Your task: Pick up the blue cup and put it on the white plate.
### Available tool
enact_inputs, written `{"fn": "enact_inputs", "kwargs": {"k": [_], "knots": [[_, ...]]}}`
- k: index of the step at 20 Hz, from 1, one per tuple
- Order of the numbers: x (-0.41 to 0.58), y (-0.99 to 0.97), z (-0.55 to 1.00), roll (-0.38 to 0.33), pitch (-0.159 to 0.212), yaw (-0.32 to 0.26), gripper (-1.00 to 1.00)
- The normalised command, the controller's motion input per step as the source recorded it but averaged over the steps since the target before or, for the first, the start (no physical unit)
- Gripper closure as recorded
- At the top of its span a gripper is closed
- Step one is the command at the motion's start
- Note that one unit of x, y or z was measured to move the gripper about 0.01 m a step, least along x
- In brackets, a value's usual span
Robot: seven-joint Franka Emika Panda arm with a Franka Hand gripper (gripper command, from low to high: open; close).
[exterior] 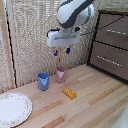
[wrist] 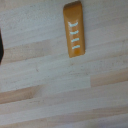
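One blue cup stands upright on the wooden table just beside one pink cup, apart from one white plate. One orange block lies nearby. The gripper hangs above, jaws parted, empty.

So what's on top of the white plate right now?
Nothing shows on the white plate; its face looks bare, though its edge runs out of frame. The blue cup stands apart on the table.

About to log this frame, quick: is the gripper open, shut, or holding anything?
Gripper: open, holding nothing, hanging above the table.
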Motion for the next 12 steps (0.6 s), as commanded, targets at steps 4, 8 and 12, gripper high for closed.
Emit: {"fn": "enact_inputs", "kwargs": {"k": [4,8,12], "knots": [[0.446,0.48,-0.06,-0.075,0.095,0.055,-1.0],[0.471,0.47,-0.08,-0.083,0.085,0.062,-1.0],[0.504,0.32,-0.12,-0.08,0.046,0.073,-1.0]]}}
